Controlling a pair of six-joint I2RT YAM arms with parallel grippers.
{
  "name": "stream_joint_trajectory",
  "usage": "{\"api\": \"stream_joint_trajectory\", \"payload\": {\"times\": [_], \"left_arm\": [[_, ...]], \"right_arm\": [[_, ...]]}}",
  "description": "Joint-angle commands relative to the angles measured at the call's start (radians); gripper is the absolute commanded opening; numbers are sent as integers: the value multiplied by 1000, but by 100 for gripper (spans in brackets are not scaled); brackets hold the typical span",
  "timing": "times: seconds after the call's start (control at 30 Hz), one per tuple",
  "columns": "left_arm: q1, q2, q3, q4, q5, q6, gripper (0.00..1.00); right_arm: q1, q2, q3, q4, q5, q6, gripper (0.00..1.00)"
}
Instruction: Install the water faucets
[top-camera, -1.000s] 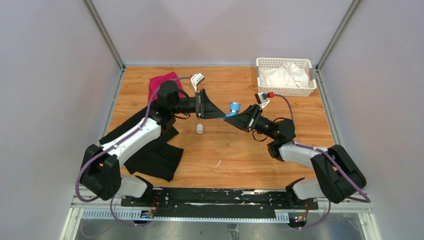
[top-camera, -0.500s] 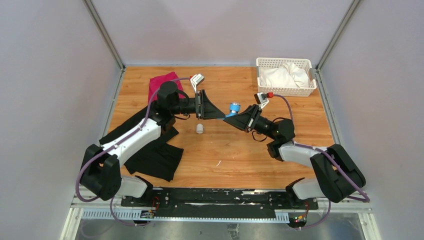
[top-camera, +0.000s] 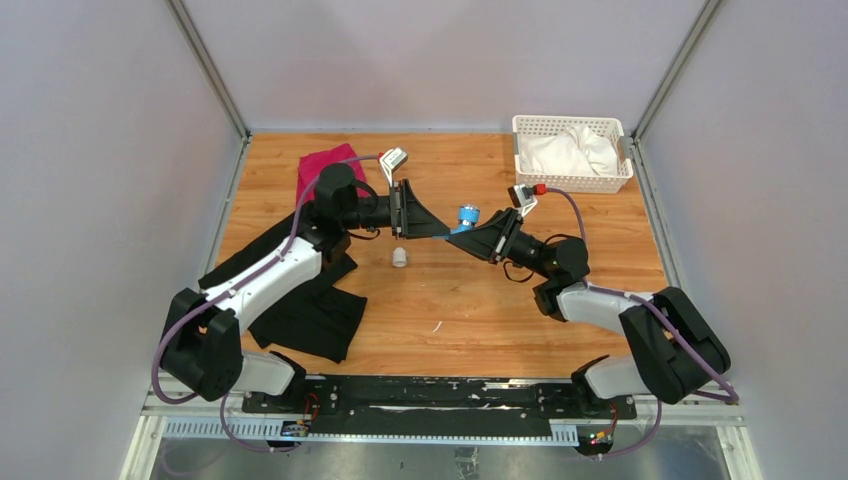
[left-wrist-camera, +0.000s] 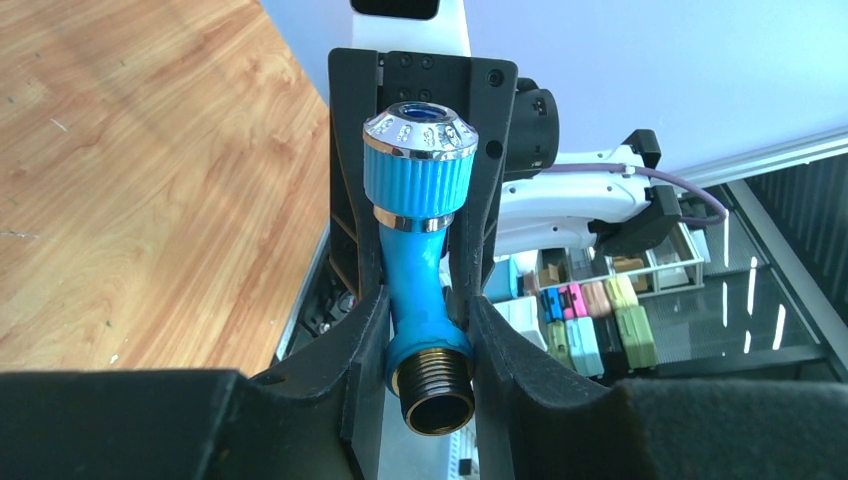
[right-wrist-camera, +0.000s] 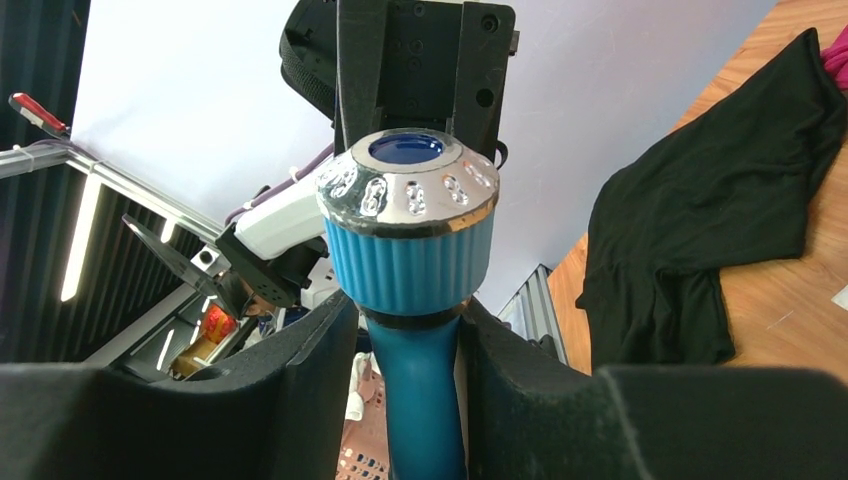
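Looks like a mid-air regrip ahead of fitting. Holding the tap (top-camera: 466, 215) aloft at centre frame of the top view, clear of the counter (top-camera: 470, 300). Both hands at it: left fingers (left-wrist-camera: 365, 335) narrowed onto the blue stem just above the threaded end, right fingers (right-wrist-camera: 322, 345) eased partly open around the stem just under the knob. Next probably calls for drawing one hand away without a drop, then lining the thread up with the white fitting (top-camera: 399, 257) lying on the counter, lower left of the tap. Bright blue plastic, ribbed knob, shiny chrome cap, dark brassy thread.
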Motion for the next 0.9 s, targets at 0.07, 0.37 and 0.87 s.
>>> {"api": "stream_joint_trajectory", "payload": {"times": [0.07,0.37,0.87], "left_arm": [[0,-4,-17,-8,8,11,0],[0,-17,-22,-8,12,14,0],[0,-24,-28,-8,17,14,0]], "right_arm": [[10,-4,37,96,12,0,40],[10,6,34,98,22,-6,45],[8,11,21,101,36,-7,0]]}}
